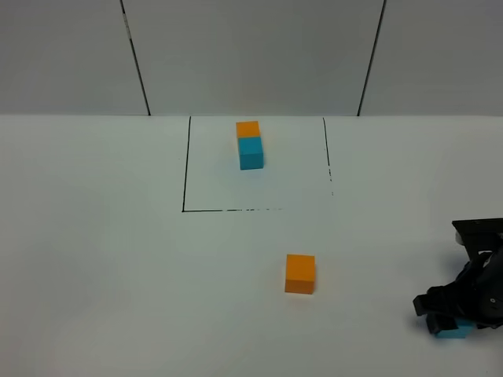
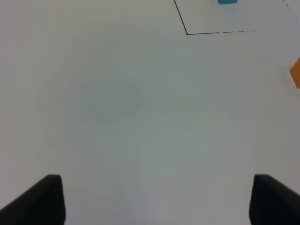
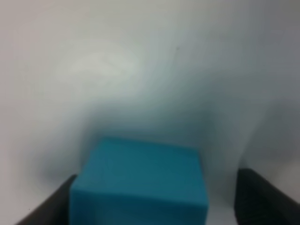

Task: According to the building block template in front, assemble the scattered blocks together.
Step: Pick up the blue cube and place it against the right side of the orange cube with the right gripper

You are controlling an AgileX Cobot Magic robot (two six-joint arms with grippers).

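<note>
Exterior high view has the big white table (image 1: 118, 275) with a black-lined rectangle (image 1: 185, 173) marked at the far side. Next down in size is the right gripper (image 1: 452, 320), low at the table's near right corner. The left gripper (image 2: 154, 201) only shows in its own wrist cam, fingers wide apart over bare table with nothing between them. The building block template (image 1: 250, 145) sits inside the rectangle, orange on the far end, cyan nearer. The loose orange cube (image 1: 299, 273) is out in the open, just outside the rectangle's near line. The cyan cube (image 3: 140, 183) sits between the right fingers. The wrist cam is blurry, but one finger looks to be against it and the other shows a gap, so I'd call it straddled, not clamped. My guess is these are light, rigid, matte blocks, not slippery. Pinch two opposite flat faces square-on or it'll twist.
</note>
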